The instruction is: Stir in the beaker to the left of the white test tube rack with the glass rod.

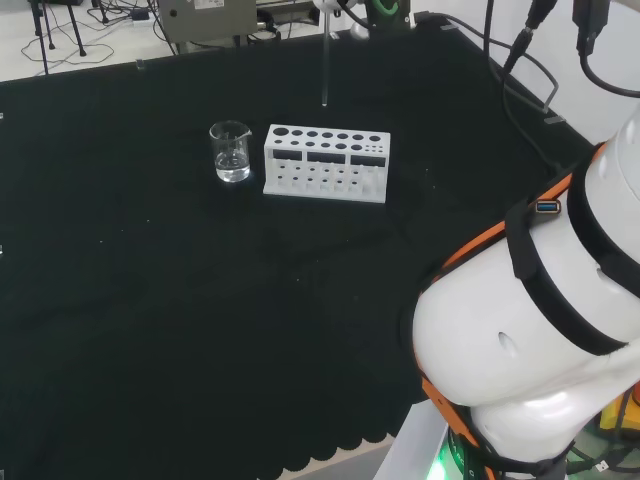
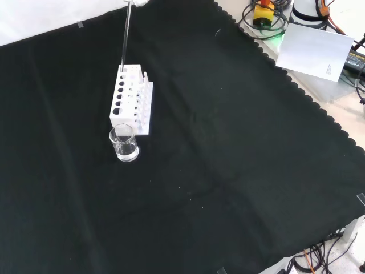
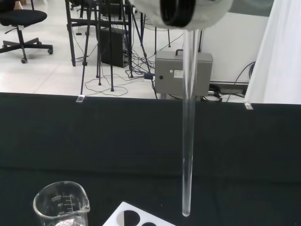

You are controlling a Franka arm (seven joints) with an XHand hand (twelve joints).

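- Hand (image 3: 196, 8): I see a blurred white part of it at the wrist, with the long clear glass rod (image 3: 188, 122) hanging straight down from it. I cannot tell how the fingers sit on the rod; they are out of my sight.
- Rod tip hangs in the air above the far end of the white plastic test tube rack (image 1: 327, 163), not yet over the small clear glass beaker (image 1: 230, 152).
- Beaker stands upright just beside the rack, on its left in the head view, with a little clear liquid in the bottom.
- Risk 1: I judge a low sideways move could catch the rod on the rack or the beaker's rim and tip the beaker.
- Risk 2: glass on glass; a hard descent could crack either.
- Surface: black cloth (image 2: 228, 171) with a scalloped edge.
- Room: grey metal box (image 3: 183, 74), cables, chair legs on a pale floor.
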